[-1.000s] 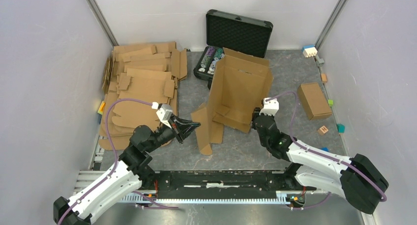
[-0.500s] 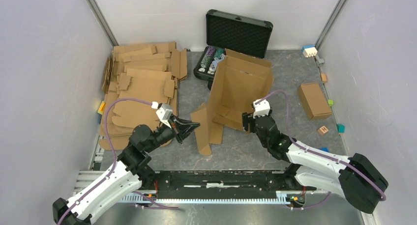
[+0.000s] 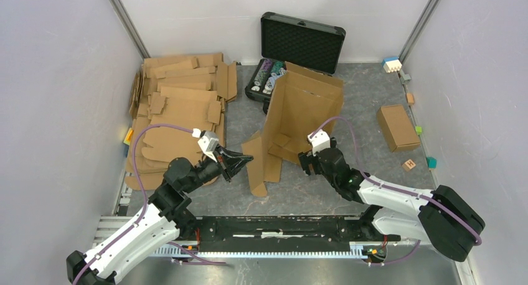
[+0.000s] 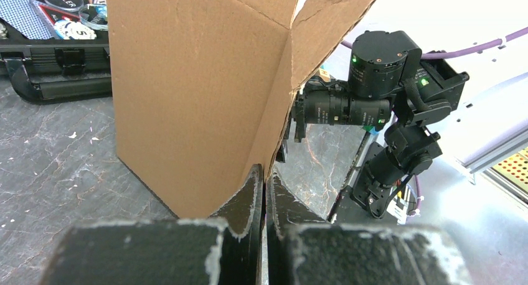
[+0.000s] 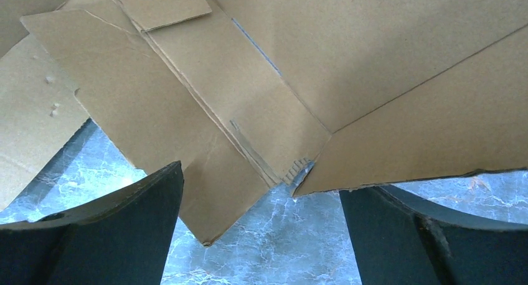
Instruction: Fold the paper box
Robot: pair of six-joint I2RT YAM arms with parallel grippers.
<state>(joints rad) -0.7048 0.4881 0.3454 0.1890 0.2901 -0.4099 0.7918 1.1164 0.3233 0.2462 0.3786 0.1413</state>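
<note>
Has moved the right gripper to the left since a second ago, along the near bottom edge of the paper box. Keeps the left gripper in the same spot.

From above: holds the paper box standing tall, just in front of the black case and hiding part of its tray. Pinches a side flap of the box with the left gripper, in front of the case and a bit to its left. Puts the right gripper at the box's bottom edge, straight in front of the case. Shows a pile of flat cardboard to the left of the case and a small brown box to its right and nearer.

From the left wrist: squeezes the left gripper almost fully shut on the upright edge of the paper box's side flap, with the cardboard in the thin gap. Shows the black case behind the box, and the right arm on the box's other side.

From the right wrist: spreads the right gripper wide and grips nothing. Faces the bottom flaps of the paper box, with one dark finger at each side below them.
</note>
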